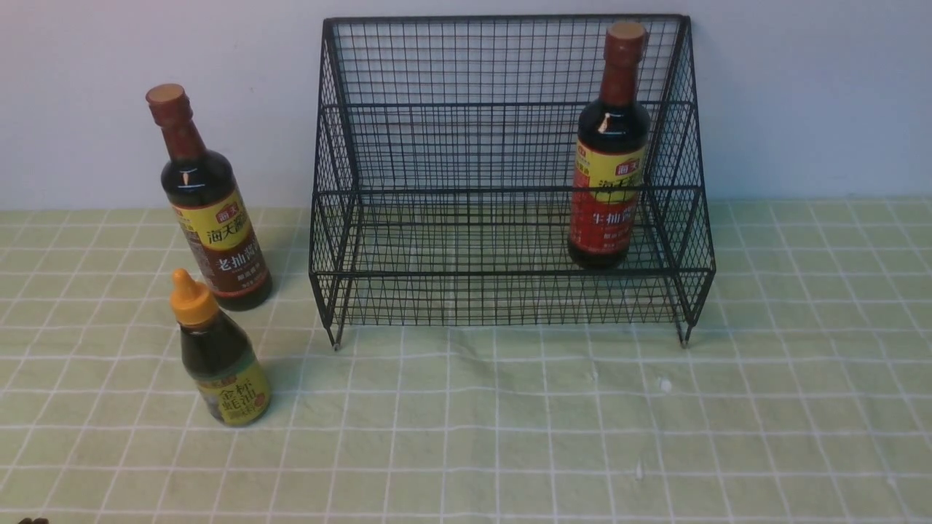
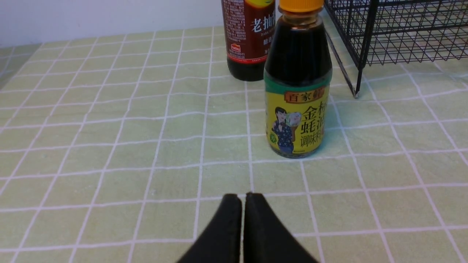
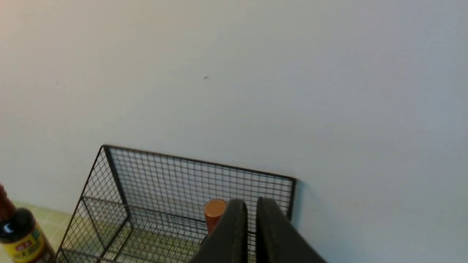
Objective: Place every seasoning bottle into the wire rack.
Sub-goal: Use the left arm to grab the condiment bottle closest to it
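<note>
The black wire rack (image 1: 473, 65) stands against the wall. One tall seasoning bottle (image 1: 608, 196) with a brown-red cap and a yellow-and-red label stands upright inside it at the right end. A second tall bottle (image 1: 215, 225) and a short orange-capped bottle (image 1: 222, 371) stand on the cloth left of the rack. In the left wrist view my left gripper (image 2: 243, 195) is shut and empty, low over the cloth, short of the short bottle (image 2: 298, 109). My right gripper (image 3: 250, 201) is shut and empty, raised high, well back from the rack (image 3: 164, 175) and the racked bottle.
A green checked cloth (image 1: 510, 422) covers the table. A plain wall (image 1: 801, 94) rises directly behind the rack. Neither arm shows in the front view.
</note>
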